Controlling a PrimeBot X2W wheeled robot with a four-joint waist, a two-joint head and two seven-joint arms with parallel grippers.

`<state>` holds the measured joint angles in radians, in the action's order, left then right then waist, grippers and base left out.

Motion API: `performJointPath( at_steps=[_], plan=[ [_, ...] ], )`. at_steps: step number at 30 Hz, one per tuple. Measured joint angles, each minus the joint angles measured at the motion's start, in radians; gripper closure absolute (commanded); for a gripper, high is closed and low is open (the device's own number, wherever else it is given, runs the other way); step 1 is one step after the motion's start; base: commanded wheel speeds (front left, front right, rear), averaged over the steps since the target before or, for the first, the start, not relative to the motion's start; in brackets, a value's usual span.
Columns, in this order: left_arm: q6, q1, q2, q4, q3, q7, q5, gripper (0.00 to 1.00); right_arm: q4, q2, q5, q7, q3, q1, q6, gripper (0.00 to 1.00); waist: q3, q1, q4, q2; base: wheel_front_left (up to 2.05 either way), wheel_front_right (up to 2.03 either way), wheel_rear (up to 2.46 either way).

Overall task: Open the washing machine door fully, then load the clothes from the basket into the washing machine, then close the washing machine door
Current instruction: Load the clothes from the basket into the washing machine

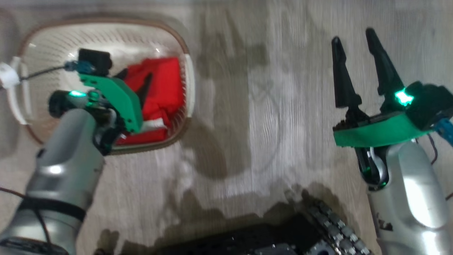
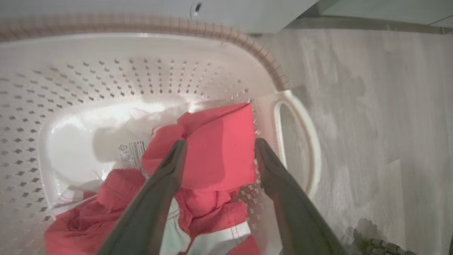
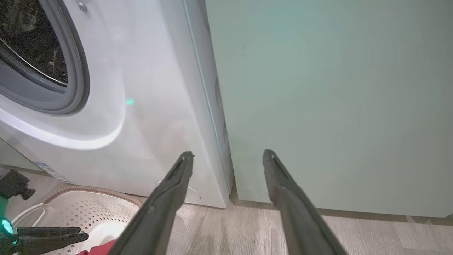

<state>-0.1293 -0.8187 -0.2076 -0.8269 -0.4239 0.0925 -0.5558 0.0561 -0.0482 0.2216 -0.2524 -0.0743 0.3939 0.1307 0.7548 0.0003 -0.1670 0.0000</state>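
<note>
The cream basket [image 1: 177, 35] stands on the floor at the upper left, with the red, white-striped clothes [image 1: 162, 81] heaped in its right half. My left gripper [image 1: 136, 83] reaches down into it and is open. In the left wrist view its fingers [image 2: 220, 143] straddle a raised red fold of the clothes [image 2: 212, 166] without pinching it, inside the perforated basket [image 2: 106, 78]. My right gripper [image 1: 353, 35] hangs open over bare floor, holding nothing. It [image 3: 228, 155] points at the white washing machine [image 3: 141, 124], whose grey gasket [image 3: 35, 95] and steel drum [image 3: 32, 42] lie uncovered. The washing machine door is out of view.
A pale green cabinet [image 3: 318, 106] stands right beside the washer. Wood-look floor [image 1: 265, 106] stretches between basket and right arm. My dark wheeled base [image 1: 265, 237] sits at the bottom edge. A label sticker [image 2: 131, 154] lies on the basket floor.
</note>
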Motion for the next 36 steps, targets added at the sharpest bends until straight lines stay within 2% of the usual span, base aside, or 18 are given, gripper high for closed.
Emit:
performJointPath(
  at_steps=[8, 18, 20, 25, 36],
  plan=[
    [0.000, -0.089, -0.070, -0.102, -0.064, 0.022, -0.082, 0.00, -0.023, 0.000, 0.018, 0.000, -0.026, 0.036, 0.000, 0.00, 0.131, -0.0001, -0.052, 0.0000, 0.00, 0.00, 0.00],
    [0.000, -0.160, -0.099, -0.187, -0.144, 0.065, -0.165, 0.00, -0.031, 0.000, 0.049, 0.000, -0.048, 0.059, 0.000, 0.00, 0.234, -0.0002, -0.104, 0.0000, 0.00, 0.00, 0.00],
    [0.000, -0.171, -0.101, -0.204, -0.157, 0.072, -0.174, 1.00, -0.031, 0.000, 0.055, 0.000, -0.051, 0.061, 0.000, 0.00, 0.241, -0.0002, -0.110, 0.0000, 0.00, 0.00, 0.00],
    [0.000, -0.187, -0.102, -0.250, -0.179, 0.044, -0.175, 1.00, -0.029, 0.000, 0.064, 0.000, -0.054, 0.067, 0.000, 0.00, 0.236, -0.0003, -0.114, 0.0000, 0.00, 0.00, 0.00],
    [0.000, -0.177, -0.074, -0.276, -0.256, -0.188, -0.129, 1.00, -0.018, 0.000, 0.044, 0.000, -0.015, 0.052, 0.000, 0.00, 0.127, -0.0003, -0.075, 0.0000, 0.00, 0.00, 0.00]
  ],
)
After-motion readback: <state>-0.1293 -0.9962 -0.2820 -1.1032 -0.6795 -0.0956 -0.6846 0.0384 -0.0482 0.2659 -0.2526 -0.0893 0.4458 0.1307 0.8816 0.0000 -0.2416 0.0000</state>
